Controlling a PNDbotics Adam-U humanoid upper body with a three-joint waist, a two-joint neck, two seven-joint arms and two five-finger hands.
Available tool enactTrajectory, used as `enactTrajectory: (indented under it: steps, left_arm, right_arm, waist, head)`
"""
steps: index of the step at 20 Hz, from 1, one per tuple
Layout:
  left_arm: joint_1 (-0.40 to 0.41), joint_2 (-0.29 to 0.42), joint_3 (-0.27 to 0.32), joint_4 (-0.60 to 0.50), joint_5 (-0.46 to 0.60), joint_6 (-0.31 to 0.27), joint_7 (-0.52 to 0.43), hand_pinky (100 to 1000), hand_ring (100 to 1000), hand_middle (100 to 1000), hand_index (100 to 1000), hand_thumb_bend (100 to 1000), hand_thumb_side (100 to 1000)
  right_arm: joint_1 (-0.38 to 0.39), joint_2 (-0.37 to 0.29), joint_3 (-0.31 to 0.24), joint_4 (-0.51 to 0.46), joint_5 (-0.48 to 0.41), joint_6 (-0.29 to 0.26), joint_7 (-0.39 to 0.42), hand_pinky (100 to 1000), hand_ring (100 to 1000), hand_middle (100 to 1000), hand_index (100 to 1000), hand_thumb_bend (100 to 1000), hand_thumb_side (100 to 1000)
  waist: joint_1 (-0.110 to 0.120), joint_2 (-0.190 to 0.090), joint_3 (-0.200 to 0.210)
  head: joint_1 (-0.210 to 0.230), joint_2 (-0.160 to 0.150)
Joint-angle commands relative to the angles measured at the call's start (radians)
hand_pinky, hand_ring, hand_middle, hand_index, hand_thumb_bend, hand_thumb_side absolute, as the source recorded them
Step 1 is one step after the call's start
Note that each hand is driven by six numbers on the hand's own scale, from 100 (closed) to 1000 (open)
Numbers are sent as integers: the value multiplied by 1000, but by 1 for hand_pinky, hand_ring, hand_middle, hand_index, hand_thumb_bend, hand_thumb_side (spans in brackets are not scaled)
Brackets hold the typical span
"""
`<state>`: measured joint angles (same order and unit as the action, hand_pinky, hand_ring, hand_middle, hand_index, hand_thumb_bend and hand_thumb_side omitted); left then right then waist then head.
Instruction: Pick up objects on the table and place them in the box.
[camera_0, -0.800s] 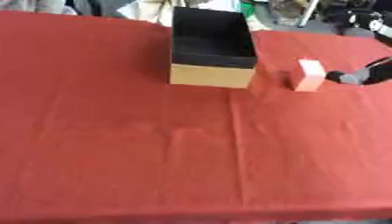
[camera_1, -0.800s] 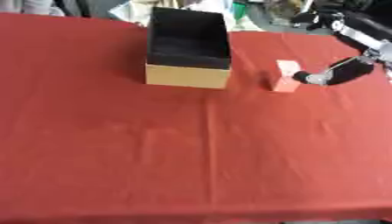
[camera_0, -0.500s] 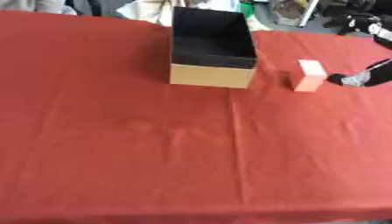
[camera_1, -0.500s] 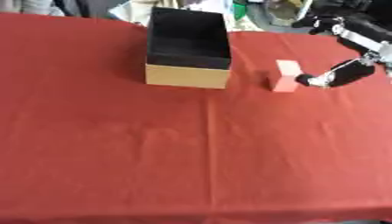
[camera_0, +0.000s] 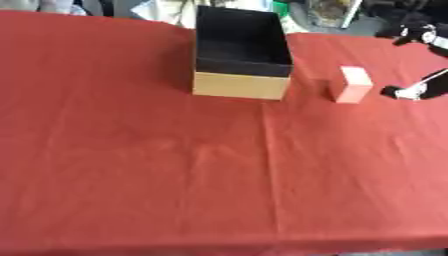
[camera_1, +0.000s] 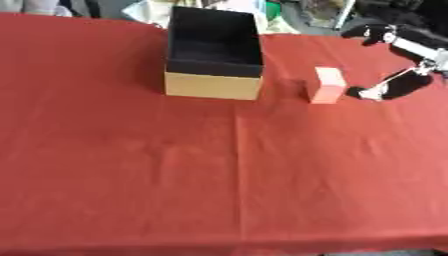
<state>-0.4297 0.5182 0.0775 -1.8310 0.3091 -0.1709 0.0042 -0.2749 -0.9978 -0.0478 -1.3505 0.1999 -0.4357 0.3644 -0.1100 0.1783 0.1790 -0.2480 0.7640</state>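
A tan cardboard box (camera_1: 213, 85) with a black inside stands open at the far middle of the red table (camera_1: 219, 175). Nothing shows inside it. To its right a small pink block (camera_1: 327, 85) stands upright on the cloth. My right hand (camera_1: 407, 84) comes in from the right edge, open, its fingers spread. One dark fingertip (camera_1: 358, 92) hangs above the cloth just right of the block, a small gap from it. Another finger (camera_1: 371, 31) is raised farther back. My left hand shows in neither view.
The red cloth covers the whole table, with creases running across its middle. Clutter and dark equipment (camera_0: 332, 10) lie beyond the far edge. The table's front edge (camera_1: 219, 250) runs along the bottom of the views.
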Motion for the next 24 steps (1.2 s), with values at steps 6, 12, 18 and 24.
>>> enactTrajectory:
  steps: [6, 12, 18, 24]
  left_arm:
    - [-11, 8, -3, -2, -7, 4, -16, 796, 864, 817, 906, 100, 327]
    - [-15, 3, -7, -1, -8, 6, -25, 797, 865, 818, 909, 100, 324]
    - [-16, 1, -7, -1, -9, 6, -31, 797, 865, 818, 910, 100, 323]
    - [-16, -2, -7, -1, -10, 7, -35, 798, 866, 819, 912, 100, 321]
  right_arm:
    - [-58, -33, 5, 79, 41, -1, 28, 885, 980, 905, 965, 463, 188]
    - [-102, -11, 19, 125, 62, -2, 52, 884, 980, 902, 965, 462, 190]
    - [-134, 14, 23, 178, 86, -1, 64, 880, 976, 898, 965, 463, 192]
    - [-154, 28, 25, 213, 95, -3, 72, 880, 976, 893, 965, 463, 193]
  waist:
    - [3, -6, 4]
    - [4, -2, 9]
    - [5, 3, 16]
    - [6, 7, 21]
  head:
    - [-10, 6]
    - [-18, 6]
    - [-30, 6]
    - [-45, 6]
